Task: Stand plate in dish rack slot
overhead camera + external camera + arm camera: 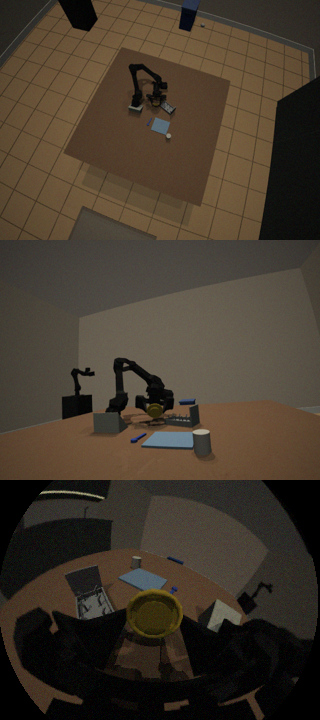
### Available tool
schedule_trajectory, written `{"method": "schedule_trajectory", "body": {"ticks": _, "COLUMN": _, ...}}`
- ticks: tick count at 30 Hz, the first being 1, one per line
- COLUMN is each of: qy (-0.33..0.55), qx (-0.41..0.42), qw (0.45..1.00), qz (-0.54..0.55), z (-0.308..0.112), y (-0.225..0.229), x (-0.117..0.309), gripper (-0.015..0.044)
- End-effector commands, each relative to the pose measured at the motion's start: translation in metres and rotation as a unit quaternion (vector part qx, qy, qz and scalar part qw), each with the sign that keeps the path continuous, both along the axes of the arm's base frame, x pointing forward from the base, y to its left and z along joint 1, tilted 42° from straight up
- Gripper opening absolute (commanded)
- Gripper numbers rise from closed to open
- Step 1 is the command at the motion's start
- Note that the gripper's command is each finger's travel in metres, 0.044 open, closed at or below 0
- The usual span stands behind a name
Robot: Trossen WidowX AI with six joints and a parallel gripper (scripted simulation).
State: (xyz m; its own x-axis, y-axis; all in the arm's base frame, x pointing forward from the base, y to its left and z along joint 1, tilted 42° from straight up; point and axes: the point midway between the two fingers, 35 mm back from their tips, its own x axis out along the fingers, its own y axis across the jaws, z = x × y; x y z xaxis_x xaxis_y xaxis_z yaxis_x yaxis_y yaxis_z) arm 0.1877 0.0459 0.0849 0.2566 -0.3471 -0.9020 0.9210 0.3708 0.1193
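Gripper (155, 104) (154, 410) (154, 614) pinching the upright yellow plate (155, 104) (154, 410) (154, 615) by opposite edges; the dish rack (168, 107) (194, 415) (85, 580) lies toward ten o'clock in the wrist view.

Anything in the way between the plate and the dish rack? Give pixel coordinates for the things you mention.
Nothing visible: the yellow plate (155, 104) (154, 410) (154, 614), gripped in the hand (155, 103) (154, 409) (154, 614), hangs right beside the rack (164, 109) (178, 422) (84, 582). The spoon, blue board and cup lie elsewhere.
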Motion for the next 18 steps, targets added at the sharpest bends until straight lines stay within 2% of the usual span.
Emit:
{"method": "schedule_trajectory", "body": {"ticks": 1, "qy": -0.036, "qx": -0.023, "qw": 0.999, "qz": 0.019, "z": 0.0, "y": 0.001, "x": 0.001, "gripper": 0.0}}
{"method": "schedule_trajectory", "body": {"ticks": 18, "qy": -0.193, "qx": -0.085, "qw": 0.973, "qz": 0.096, "z": 0.009, "y": 0.015, "x": 0.005, "gripper": 0.0}}
